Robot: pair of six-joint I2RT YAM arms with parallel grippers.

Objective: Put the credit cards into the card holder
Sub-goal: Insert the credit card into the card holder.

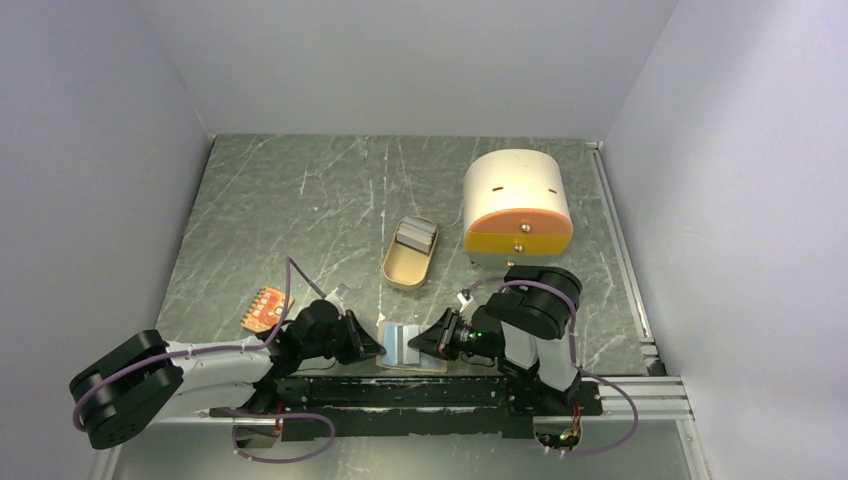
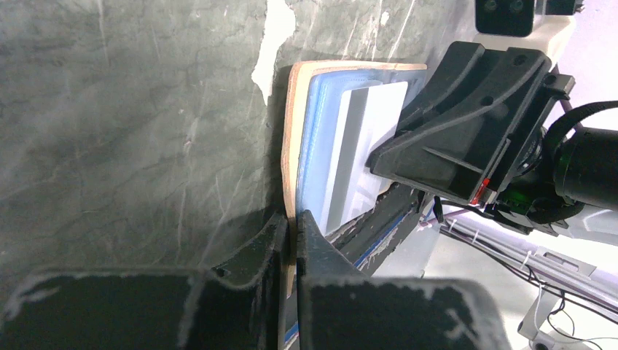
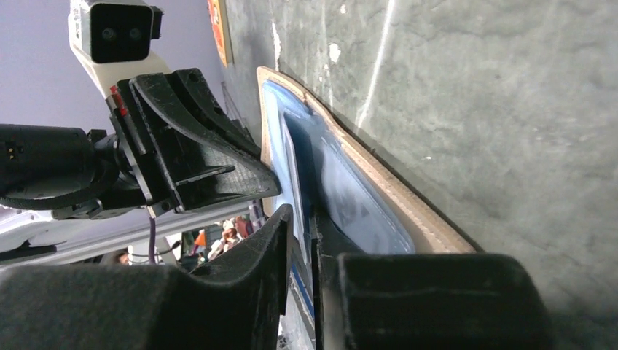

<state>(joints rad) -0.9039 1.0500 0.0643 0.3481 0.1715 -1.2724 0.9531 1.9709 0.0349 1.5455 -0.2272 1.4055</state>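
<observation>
Card holder (image 1: 404, 345): open and flat on the table (image 1: 300, 200) at 6 o'clock, close to the near edge, tan outside down, light blue inside up, between the two pincers
Left pincer (image 2: 293, 227): at 9 o'clock of the holder, fingers together, clamped on its tan edge
Right pincer (image 3: 304, 226): at 3 o'clock of the holder, fingers a sliver apart around a thin pale edge; gripping or loose, cannot tell
Whitish-grey card (image 2: 368, 138): tilted on the blue inside, right side raised at the right pincer's tip
Oval tin tray (image 1: 400, 272): mid-table, at 12 o'clock of the holder, well apart
Cream box with orange front (image 1: 515, 185): at 1 o'clock of the holder
Orange dotted piece (image 1: 264, 308): at 9 to 10 o'clock of the holder, beside the left arm
</observation>
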